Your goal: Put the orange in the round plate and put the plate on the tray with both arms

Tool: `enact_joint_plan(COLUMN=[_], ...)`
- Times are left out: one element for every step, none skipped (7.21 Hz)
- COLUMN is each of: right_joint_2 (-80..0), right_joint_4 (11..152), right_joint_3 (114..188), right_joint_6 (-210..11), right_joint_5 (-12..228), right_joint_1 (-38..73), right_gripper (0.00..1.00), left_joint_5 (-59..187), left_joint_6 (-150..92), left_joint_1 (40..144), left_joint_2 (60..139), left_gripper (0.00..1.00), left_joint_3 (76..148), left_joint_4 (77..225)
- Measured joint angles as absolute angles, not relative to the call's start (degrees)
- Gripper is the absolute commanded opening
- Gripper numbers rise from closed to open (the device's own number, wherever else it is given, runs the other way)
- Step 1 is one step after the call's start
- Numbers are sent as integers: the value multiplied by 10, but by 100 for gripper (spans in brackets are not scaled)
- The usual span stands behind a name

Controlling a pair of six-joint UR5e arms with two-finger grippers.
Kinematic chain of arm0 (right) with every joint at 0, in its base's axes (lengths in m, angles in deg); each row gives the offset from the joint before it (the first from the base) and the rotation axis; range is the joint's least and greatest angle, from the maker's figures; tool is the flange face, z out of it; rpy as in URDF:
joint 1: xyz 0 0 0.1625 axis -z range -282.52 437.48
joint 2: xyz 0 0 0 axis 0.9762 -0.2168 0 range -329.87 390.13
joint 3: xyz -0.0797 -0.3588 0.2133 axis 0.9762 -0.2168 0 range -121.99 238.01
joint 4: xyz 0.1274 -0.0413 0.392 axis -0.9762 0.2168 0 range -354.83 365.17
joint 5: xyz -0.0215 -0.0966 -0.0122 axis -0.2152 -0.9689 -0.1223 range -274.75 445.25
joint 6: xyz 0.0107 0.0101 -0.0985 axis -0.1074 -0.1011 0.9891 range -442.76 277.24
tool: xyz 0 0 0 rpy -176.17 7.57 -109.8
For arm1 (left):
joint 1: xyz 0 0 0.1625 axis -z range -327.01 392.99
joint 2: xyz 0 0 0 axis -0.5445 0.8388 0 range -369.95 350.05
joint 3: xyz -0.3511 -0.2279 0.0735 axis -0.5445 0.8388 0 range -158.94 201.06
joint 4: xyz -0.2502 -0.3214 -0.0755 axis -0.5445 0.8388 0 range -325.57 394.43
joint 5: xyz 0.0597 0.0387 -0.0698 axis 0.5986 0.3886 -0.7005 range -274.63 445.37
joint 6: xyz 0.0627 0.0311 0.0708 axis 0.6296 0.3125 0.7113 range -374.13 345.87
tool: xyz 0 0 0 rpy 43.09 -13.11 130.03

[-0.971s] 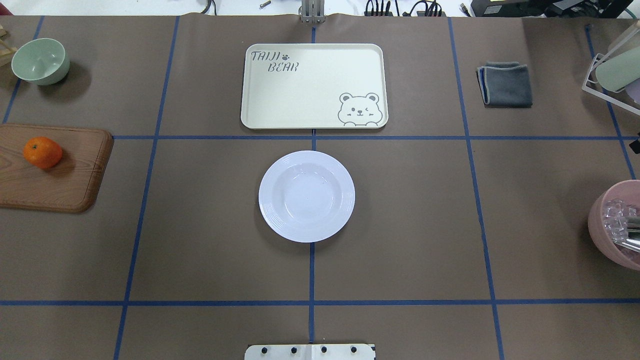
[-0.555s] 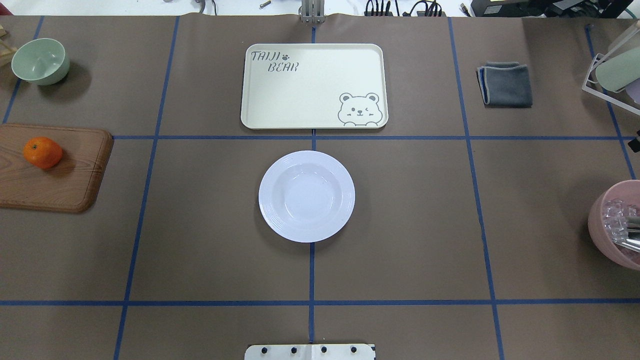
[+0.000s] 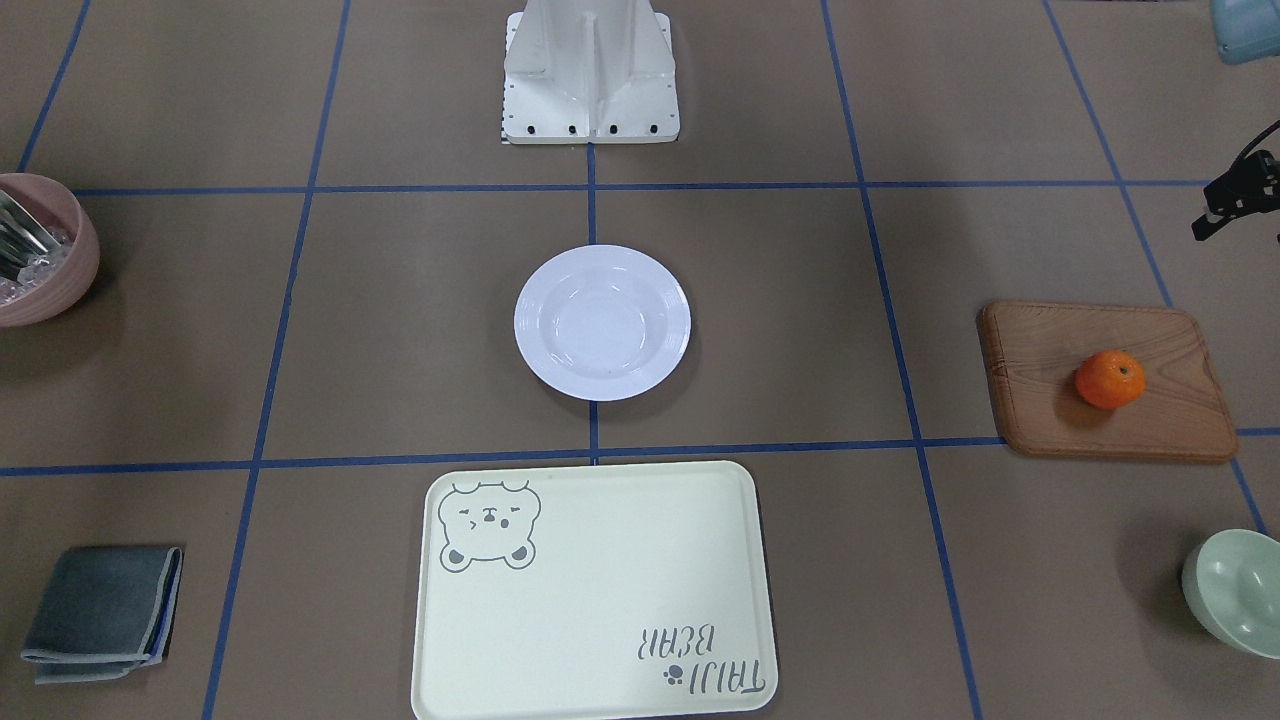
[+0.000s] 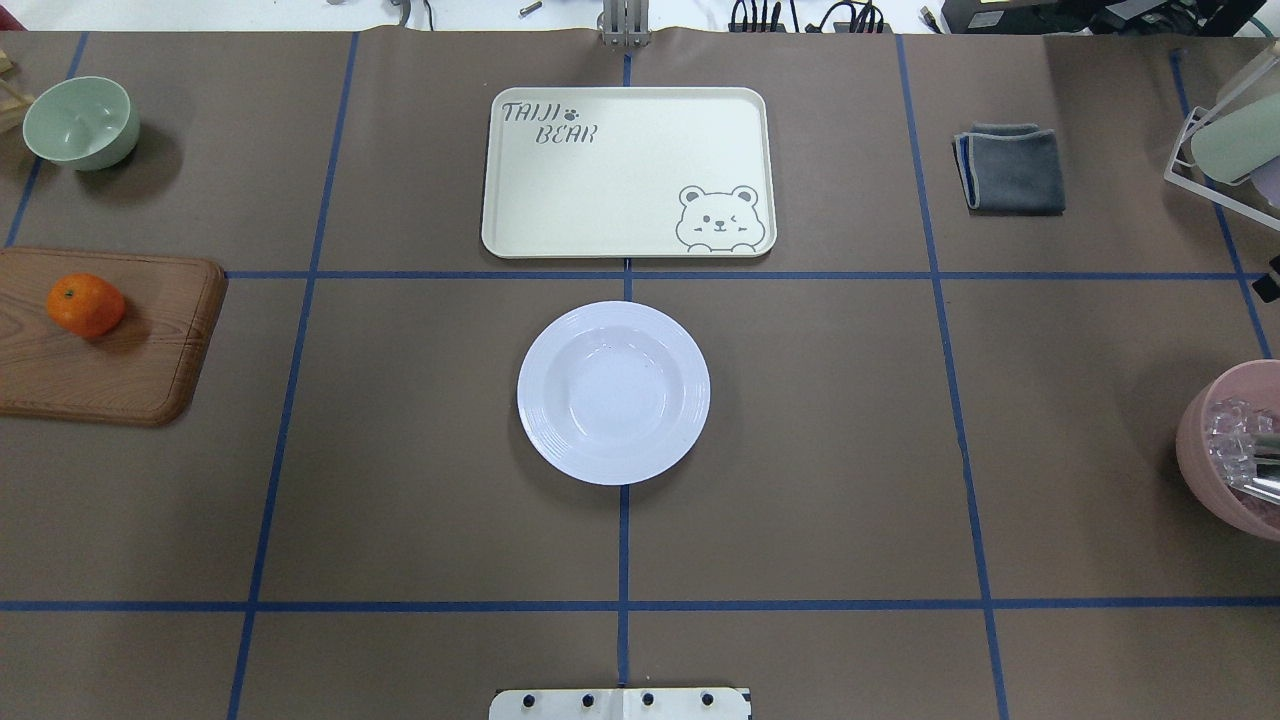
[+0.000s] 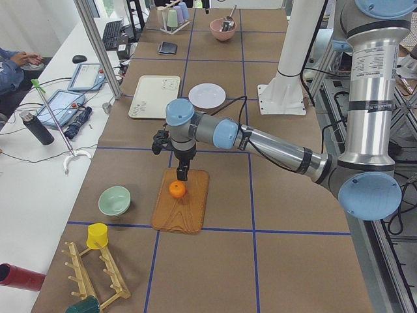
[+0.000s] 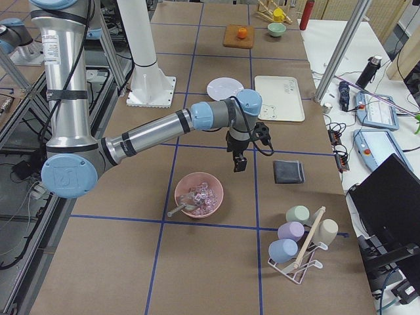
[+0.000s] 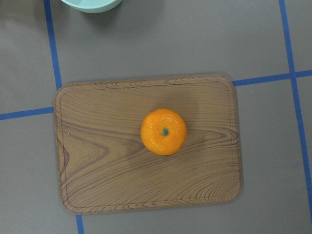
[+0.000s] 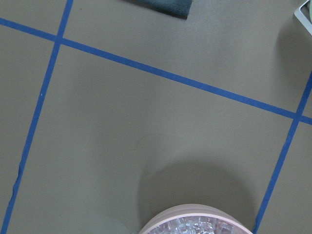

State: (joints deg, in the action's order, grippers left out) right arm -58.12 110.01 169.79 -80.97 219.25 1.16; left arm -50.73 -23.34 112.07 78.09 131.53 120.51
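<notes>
In the front-facing view, the white round deep plate (image 3: 602, 322) sits at the middle of the brown paper-covered table (image 3: 800, 300), over a blue tape line. The pale cream rectangular tray (image 3: 590, 600) with a bear drawing lies near it, on the side away from the robot. The small bright-orange mandarin (image 3: 1110, 379) rests on a brown wooden board (image 3: 1040, 400) well off to the robot's left, with a pale green bowl (image 3: 1235, 590) farther out. A pink bowl (image 3: 45, 275) and a folded grey cloth (image 3: 100, 612) lie on the robot's right.

From overhead, a tape line runs between plate and tray, which do not touch.

In the exterior left view, the near left arm (image 5: 273, 147) reaches over the board. The black left gripper (image 5: 183, 173) points straight down well above the mandarin, apart from it. Its fingers are spread.

In the exterior right view, the near right arm (image 6: 157, 131) holds the right gripper (image 6: 239, 164) pointing down over bare paper between the pink bowl and the cloth. Its fingers are spread too.

The left wrist view looks down on the mandarin, stem dot up, near the board's middle.

The right wrist view shows the pink bowl's rim at the bottom edge and a corner of the cloth at the top.
</notes>
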Motion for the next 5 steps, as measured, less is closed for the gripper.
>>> enact_joint_plan(right_joint_2=[-583, -586, -589, -592, -595], right_joint_4=[1100, 1100, 1100, 1100, 1100], right_joint_3=[1700, 1702, 1703, 1705, 1706], right_joint_6=[-809, -809, -810, -810, -811], right_joint_5=[2193, 2193, 2193, 2193, 2195], right_joint_1=[9, 4, 2, 1, 1], right_gripper=[100, 100, 100, 100, 100], left_joint_5=[-506, -506, -507, -506, -506], left_joint_6=[-235, -239, -240, -241, -241], left_joint_1=[1120, 1120, 1119, 1118, 1116], left_joint_2=[771, 760, 743, 725, 707], left_gripper=[98, 98, 98, 98, 98], left_joint_3=[1311, 1312, 1321, 1327, 1326], left_joint_4=[1231, 1261, 1285, 1314, 1349])
